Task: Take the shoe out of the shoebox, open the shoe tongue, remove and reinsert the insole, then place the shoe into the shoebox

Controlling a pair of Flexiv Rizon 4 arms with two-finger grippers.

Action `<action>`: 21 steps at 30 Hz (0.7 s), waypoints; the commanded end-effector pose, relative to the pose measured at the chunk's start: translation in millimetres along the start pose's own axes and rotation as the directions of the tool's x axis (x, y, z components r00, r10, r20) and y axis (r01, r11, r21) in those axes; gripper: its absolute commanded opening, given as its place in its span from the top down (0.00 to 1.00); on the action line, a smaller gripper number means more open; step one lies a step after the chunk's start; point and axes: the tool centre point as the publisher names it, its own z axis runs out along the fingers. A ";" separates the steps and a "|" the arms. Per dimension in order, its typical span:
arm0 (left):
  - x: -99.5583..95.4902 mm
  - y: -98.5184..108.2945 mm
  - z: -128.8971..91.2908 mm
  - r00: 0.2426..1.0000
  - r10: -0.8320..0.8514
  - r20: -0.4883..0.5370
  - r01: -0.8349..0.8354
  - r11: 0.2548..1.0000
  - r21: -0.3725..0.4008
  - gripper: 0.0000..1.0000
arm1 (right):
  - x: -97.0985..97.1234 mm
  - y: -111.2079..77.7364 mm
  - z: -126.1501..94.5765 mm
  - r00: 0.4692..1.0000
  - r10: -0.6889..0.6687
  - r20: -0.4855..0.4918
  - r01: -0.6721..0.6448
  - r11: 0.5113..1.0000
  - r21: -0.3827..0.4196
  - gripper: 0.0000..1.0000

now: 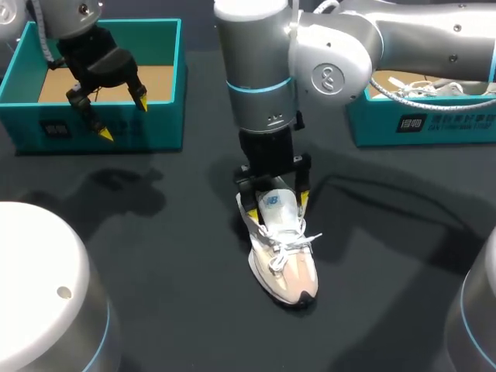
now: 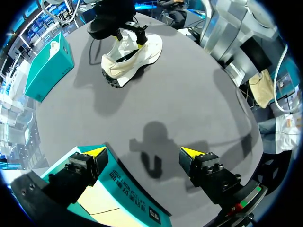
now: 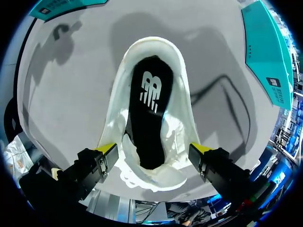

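Okay, I'm hovering my right claw (image 3: 154,150) open astride the shoe (image 3: 152,109); looking soft and light, so I'm eyeing its tongue.

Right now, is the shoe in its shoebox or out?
Out. The shoe stands upright on the table under the right gripper, outside the left shoebox and right shoebox.

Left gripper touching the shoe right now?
Apart. The head view shows the left gripper over the shoebox at the view's left, with bare table between it and the shoe.
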 end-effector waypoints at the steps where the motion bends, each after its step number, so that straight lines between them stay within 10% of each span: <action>1: 0.8 0.1 -0.1 1.000 0.001 0.000 -0.001 1.000 -0.001 0.00 | -2.8 -8.2 1.3 1.000 0.002 -0.011 -0.002 1.000 -0.020 0.00; 21: 0.8 0.1 -0.1 1.000 0.001 0.000 -0.001 1.000 -0.001 0.00 | 6.4 -68.5 -11.3 0.993 0.116 -0.025 -0.116 0.993 -0.030 0.00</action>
